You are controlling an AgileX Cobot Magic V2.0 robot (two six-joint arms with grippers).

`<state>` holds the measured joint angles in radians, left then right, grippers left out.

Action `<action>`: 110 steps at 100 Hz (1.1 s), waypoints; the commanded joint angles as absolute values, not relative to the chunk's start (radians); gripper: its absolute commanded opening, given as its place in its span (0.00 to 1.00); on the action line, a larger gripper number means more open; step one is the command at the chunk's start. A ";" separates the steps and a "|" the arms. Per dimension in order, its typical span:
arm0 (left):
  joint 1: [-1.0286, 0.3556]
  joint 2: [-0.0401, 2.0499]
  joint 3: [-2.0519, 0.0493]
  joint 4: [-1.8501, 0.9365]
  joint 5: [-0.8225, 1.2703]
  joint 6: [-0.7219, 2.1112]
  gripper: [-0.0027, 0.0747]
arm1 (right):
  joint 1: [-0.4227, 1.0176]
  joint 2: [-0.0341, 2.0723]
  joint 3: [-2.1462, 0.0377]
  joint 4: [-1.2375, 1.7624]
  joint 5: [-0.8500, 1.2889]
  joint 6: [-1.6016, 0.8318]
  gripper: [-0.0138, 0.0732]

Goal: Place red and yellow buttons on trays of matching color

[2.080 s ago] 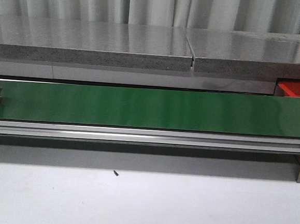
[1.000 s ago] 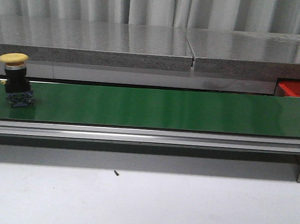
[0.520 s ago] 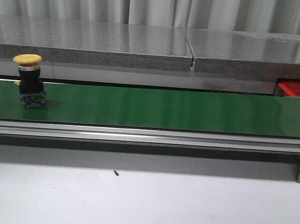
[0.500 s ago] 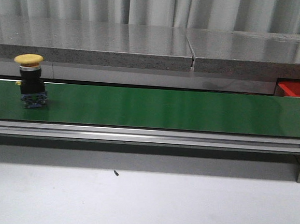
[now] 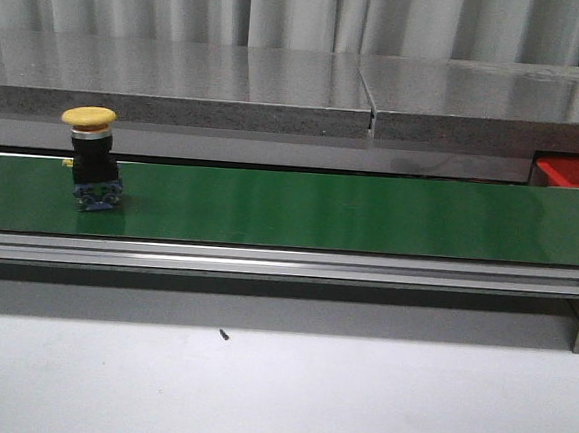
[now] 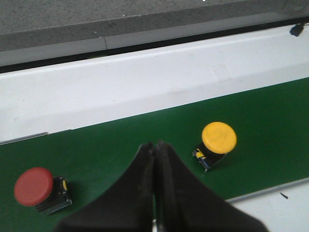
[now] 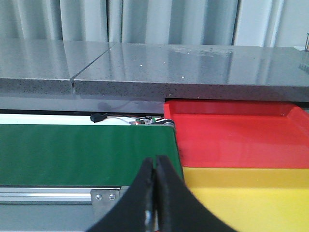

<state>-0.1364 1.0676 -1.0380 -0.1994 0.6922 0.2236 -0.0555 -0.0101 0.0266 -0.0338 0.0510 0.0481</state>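
Note:
A yellow button (image 5: 92,156) with a black body stands upright on the green belt (image 5: 320,211), near its left end. In the left wrist view that yellow button (image 6: 218,139) and a red button (image 6: 34,186) sit on the belt either side of my left gripper (image 6: 154,145), which hovers above, shut and empty. My right gripper (image 7: 155,158) is shut with nothing in it, near the belt's right end. Beyond that end lie a red tray (image 7: 231,137) and a yellow tray (image 7: 241,193) side by side. Only a corner of the red tray (image 5: 572,171) shows in the front view.
A grey stone counter (image 5: 279,90) runs behind the belt, with curtains above it. The belt's aluminium frame (image 5: 266,265) lies along the front, ending at a bracket (image 7: 105,197). A white table (image 5: 275,396) carries a small dark speck (image 5: 223,334). Wires (image 7: 120,119) sit by the belt's end.
The yellow button has ridden the belt rightward, from the left edge of the front view to well inside it. Nothing else in that view has moved.

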 commanded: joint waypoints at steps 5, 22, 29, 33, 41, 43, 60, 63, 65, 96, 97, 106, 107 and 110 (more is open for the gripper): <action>-0.199 0.975 -1.001 -0.208 0.593 0.217 0.01 | -0.060 -0.028 0.026 -0.033 -0.022 0.048 0.03; -0.206 0.817 -0.886 -0.208 0.560 0.217 0.01 | -0.060 -0.028 0.026 -0.033 -0.022 0.048 0.03; -0.206 0.738 -0.843 -0.208 0.560 0.217 0.01 | -0.060 -0.028 0.026 -0.033 -0.022 0.048 0.03; -0.206 0.691 -0.819 -0.208 0.560 0.217 0.01 | -0.060 -0.028 0.026 -0.033 -0.022 0.048 0.03; -0.206 0.601 -0.778 -0.208 0.569 0.217 0.01 | -0.060 -0.028 0.026 -0.033 -0.022 0.048 0.03; -0.206 0.586 -0.767 -0.208 0.569 0.217 0.01 | -0.060 -0.028 0.026 -0.033 -0.022 0.048 0.03; -0.206 0.435 -0.692 -0.208 0.616 0.217 0.01 | -0.060 -0.028 0.026 -0.033 -0.023 0.048 0.03; -0.206 0.416 -0.680 -0.208 0.626 0.217 0.01 | -0.060 -0.028 0.026 -0.033 -0.024 0.048 0.03; -0.206 0.403 -0.676 -0.208 0.631 0.217 0.01 | -0.060 -0.028 0.026 -0.033 -0.026 0.048 0.03; -0.206 0.334 -0.626 -0.205 0.659 0.217 0.01 | -0.060 -0.020 -0.021 -0.033 -0.007 0.048 0.03; -0.206 0.334 -0.626 -0.205 0.659 0.217 0.01 | -0.060 -0.017 -0.025 -0.033 0.000 0.048 0.03; -0.206 0.334 -0.626 -0.205 0.658 0.217 0.01 | -0.059 0.020 -0.079 -0.033 0.078 0.049 0.03; -0.206 0.334 -0.626 -0.205 0.658 0.217 0.01 | -0.059 0.029 -0.088 -0.033 0.082 0.049 0.03; -0.206 0.334 -0.626 -0.205 0.658 0.217 0.01 | -0.058 0.049 -0.106 -0.033 0.102 0.049 0.03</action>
<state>-0.2001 0.3270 -0.6029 -0.1961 0.7280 0.2236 -0.0555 -0.0030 -0.0229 -0.0338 0.1234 0.0481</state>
